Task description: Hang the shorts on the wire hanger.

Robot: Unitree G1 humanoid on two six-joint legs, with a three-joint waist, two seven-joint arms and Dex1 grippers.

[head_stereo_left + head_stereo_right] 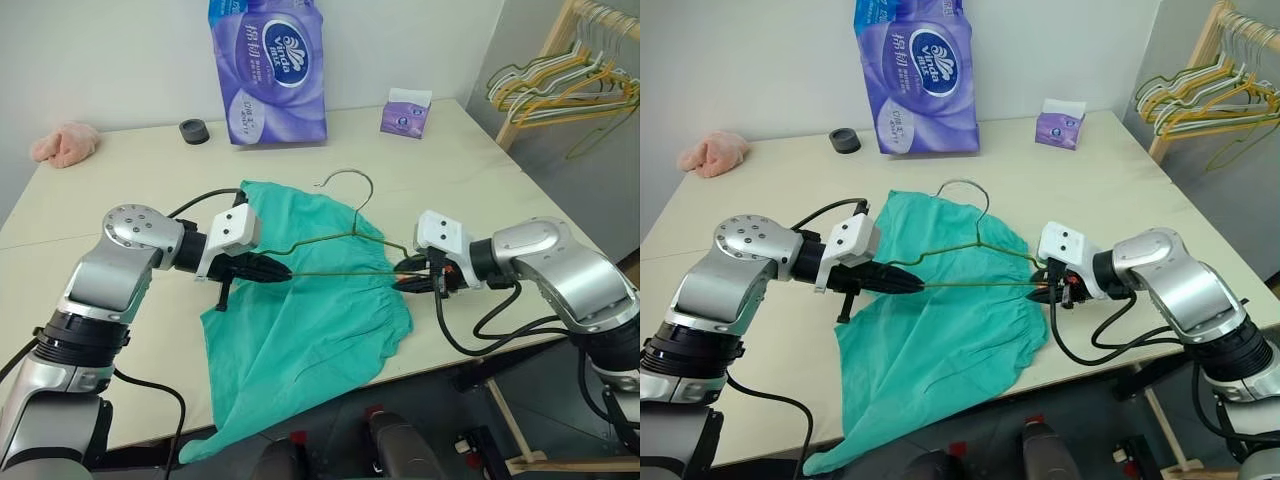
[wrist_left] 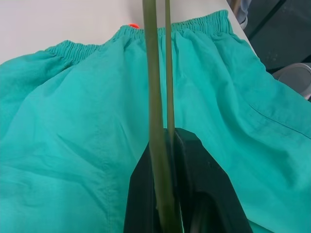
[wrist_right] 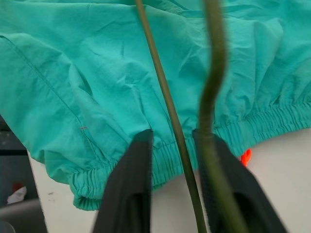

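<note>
The teal-green shorts (image 1: 300, 320) lie flat on the table (image 1: 120, 190), one leg drooping over the front edge. Just above them is the olive wire hanger (image 1: 345, 240), its hook toward the back of the table. My left gripper (image 1: 280, 270) is shut on the hanger's left corner; the left wrist view shows the wire (image 2: 155, 121) pinched between the black fingers (image 2: 194, 174). My right gripper (image 1: 405, 280) is at the hanger's right corner, beside the gathered waistband (image 3: 262, 124) and orange cord (image 3: 246, 156). Its fingers (image 3: 131, 184) stand apart, with the thin wire (image 3: 165, 92) running loosely between them.
At the back of the table stand a purple tissue-roll pack (image 1: 267, 70), a small purple tissue box (image 1: 405, 112) and a black ring (image 1: 194, 131). A pink fluffy cloth (image 1: 65, 143) lies far left. A wooden rack with a bunch of hangers (image 1: 570, 80) stands to the right.
</note>
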